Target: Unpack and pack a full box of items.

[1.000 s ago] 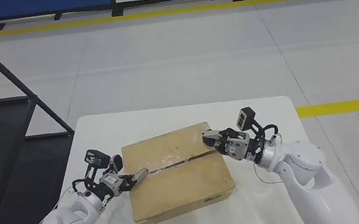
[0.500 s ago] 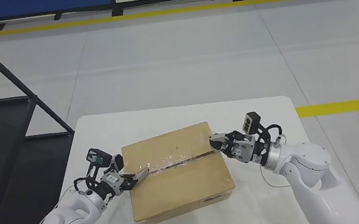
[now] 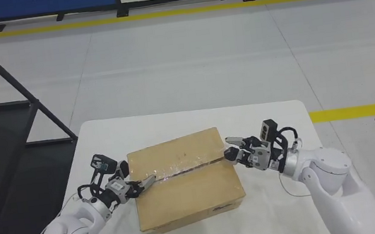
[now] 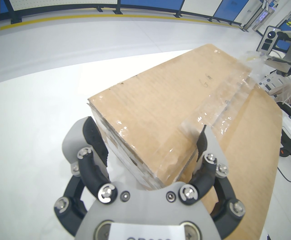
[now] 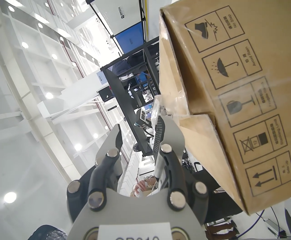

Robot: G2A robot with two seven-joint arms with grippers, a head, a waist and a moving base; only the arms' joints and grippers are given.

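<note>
Box (image 3: pixel 186 188): closed cardboard, flat at mid desk (image 3: pixel 266 117); taped seam (image 3: pixel 180 168) runs side to side, slightly askew. Left end effector (image 3: pixel 144 184): released, fingers spread across the seam's left end. Right end effector (image 3: pixel 230 148): released, fingers apart, just beside the seam's right end.
</note>
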